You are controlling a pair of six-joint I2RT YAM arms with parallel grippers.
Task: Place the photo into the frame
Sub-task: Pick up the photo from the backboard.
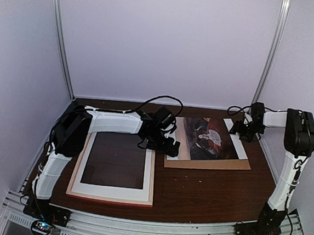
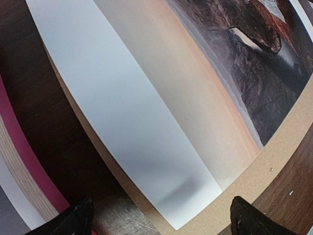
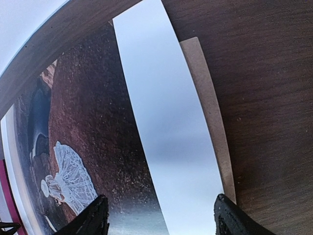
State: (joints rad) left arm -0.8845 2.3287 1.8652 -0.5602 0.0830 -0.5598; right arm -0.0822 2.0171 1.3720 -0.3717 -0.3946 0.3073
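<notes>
The photo lies face up on a brown backing board at the right middle of the table. Its dark landscape and pale figure show in the right wrist view, and its white margin in the left wrist view. The frame lies flat at the front left, pale side up, and its pink edge shows in the left wrist view. My left gripper hangs open over the photo's left margin. My right gripper hangs open over the photo's right margin. Neither holds anything.
The dark wooden table is closed in by white walls at the back and both sides. Black cables loop behind the left arm. The backing board's edge sticks out past the photo on the right.
</notes>
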